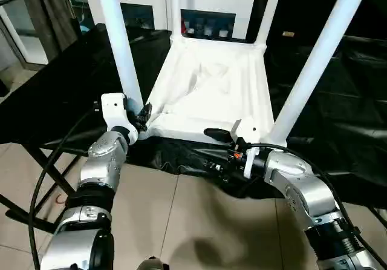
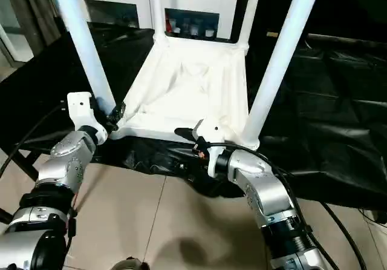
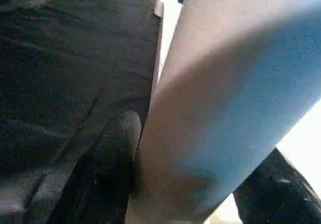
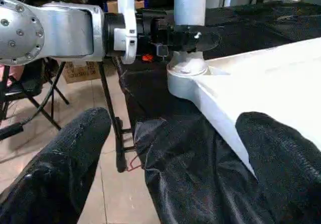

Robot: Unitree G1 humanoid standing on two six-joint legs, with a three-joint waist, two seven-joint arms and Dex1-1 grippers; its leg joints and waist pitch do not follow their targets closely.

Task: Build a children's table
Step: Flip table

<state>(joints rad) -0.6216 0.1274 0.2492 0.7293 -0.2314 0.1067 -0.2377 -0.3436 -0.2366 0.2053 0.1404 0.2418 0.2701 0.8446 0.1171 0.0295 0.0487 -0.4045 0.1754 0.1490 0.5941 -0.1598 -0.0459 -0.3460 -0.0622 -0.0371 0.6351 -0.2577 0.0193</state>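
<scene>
The children's table lies upside down on a black cloth, its tabletop's white ribbed underside point(image 1: 205, 94) facing up. Four white tubular legs stand in its corner sockets: near-left leg point(image 1: 121, 46), near-right leg point(image 1: 314, 58), and two far legs point(image 1: 175, 9). My left gripper point(image 1: 142, 117) is at the foot of the near-left leg, just above the socket point(image 4: 186, 76). Its black fingers point(image 3: 128, 133) press against the tube point(image 3: 225, 98) from both sides. My right gripper point(image 4: 175, 123) stands open at the tabletop's near edge point(image 4: 225, 118), holding nothing.
A white cabinet with glass doors point(image 1: 199, 3) stands behind the table. The black cloth point(image 1: 338, 118) covers the work surface, which rests on a black folding stand point(image 1: 42, 179). Tiled floor point(image 1: 199, 221) lies below my arms. A cardboard box point(image 4: 80, 71) sits on the floor.
</scene>
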